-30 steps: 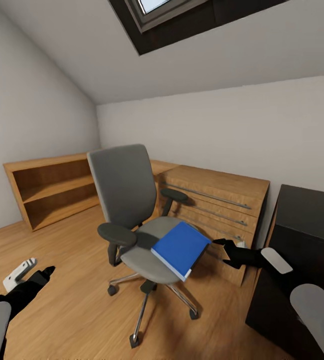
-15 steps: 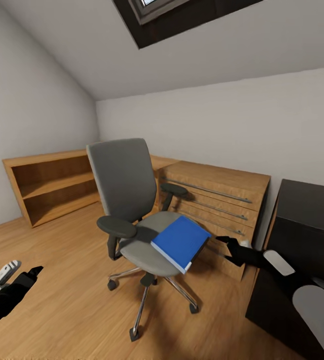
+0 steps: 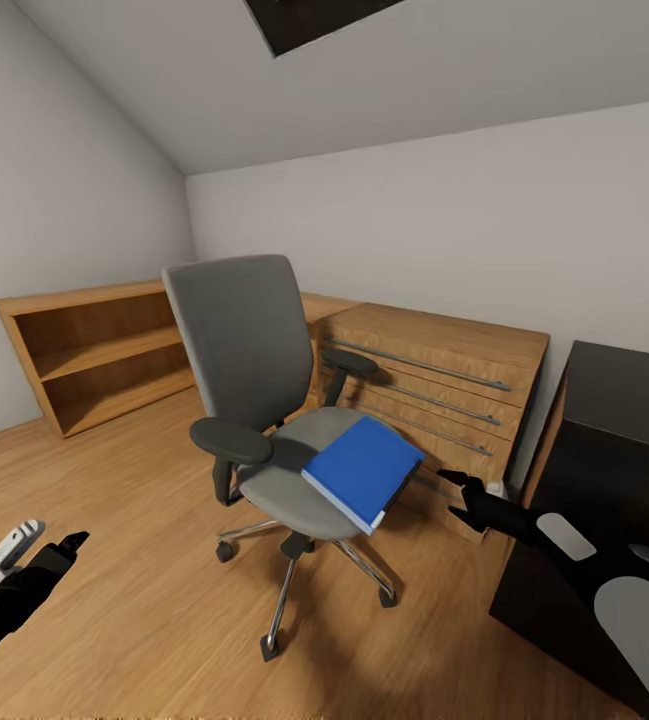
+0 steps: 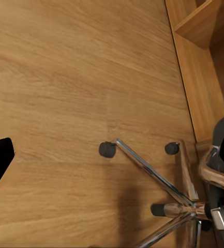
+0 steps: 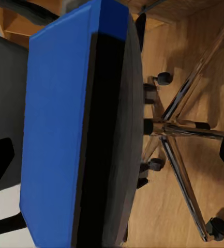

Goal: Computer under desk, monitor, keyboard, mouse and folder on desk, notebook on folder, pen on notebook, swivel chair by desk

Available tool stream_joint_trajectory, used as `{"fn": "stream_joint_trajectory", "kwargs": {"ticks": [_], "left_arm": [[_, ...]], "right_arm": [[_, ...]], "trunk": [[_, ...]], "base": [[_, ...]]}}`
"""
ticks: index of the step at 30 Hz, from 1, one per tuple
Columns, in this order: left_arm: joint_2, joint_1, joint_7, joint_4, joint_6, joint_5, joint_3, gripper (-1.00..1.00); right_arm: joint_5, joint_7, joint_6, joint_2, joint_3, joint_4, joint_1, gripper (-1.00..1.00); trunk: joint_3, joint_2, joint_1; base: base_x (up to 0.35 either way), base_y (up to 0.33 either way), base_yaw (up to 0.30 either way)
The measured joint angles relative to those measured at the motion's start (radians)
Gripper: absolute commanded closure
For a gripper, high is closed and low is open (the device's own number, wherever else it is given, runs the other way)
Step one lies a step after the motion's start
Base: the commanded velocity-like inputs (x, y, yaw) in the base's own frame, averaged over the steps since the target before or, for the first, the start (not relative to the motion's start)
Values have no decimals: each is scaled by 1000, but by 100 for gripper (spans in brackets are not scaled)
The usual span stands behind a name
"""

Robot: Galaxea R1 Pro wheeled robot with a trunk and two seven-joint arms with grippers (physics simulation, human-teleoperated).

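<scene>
The head has dipped, so the skylight has nearly slid out of view, while the right gripper (image 3: 456, 497), jaws spread, hangs just right of the folder (image 3: 362, 472) on the swivel chair (image 3: 254, 400). Pickup looks imminent. The left gripper (image 3: 64, 545) hangs low; I cannot tell its jaws' state.

A grey upholstered swivel chair (image 3: 264, 400) with a chrome five-star base is seen standing on the wooden plank floor (image 3: 134, 560). A bright blue rectangular folder (image 3: 362, 470) is borne flat on its seat, near the right fingers (image 3: 454, 480).
</scene>
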Motion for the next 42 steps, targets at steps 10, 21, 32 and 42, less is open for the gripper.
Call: {"fn": "stream_joint_trajectory", "kwargs": {"ticks": [10, 21, 32, 42], "left_arm": [[-3, 0, 0, 0, 0, 0, -6, -100], [-4, 0, 0, 0, -1, 0, -22, -100], [-4, 0, -2, 0, -1, -1, -68, -100], [-4, 0, -4, 0, 0, -1, -70, -100]], "right_arm": [[-1, 17, -1, -1, -1, 31, 0, -100], [-115, 84, -2, 7, -15, 35, 1, -100], [-145, 198, -17, 3, -19, 39, 1, -100], [-144, 203, -19, 3, -18, 40, 1, -100]], "trunk": [[-39, -2, 4], [-70, -4, 8], [-70, -4, 8], [-70, -4, 8]], "base": [[0, 0, 0], [0, 0, 0], [0, 0, 0], [144, 0, 0]]}}
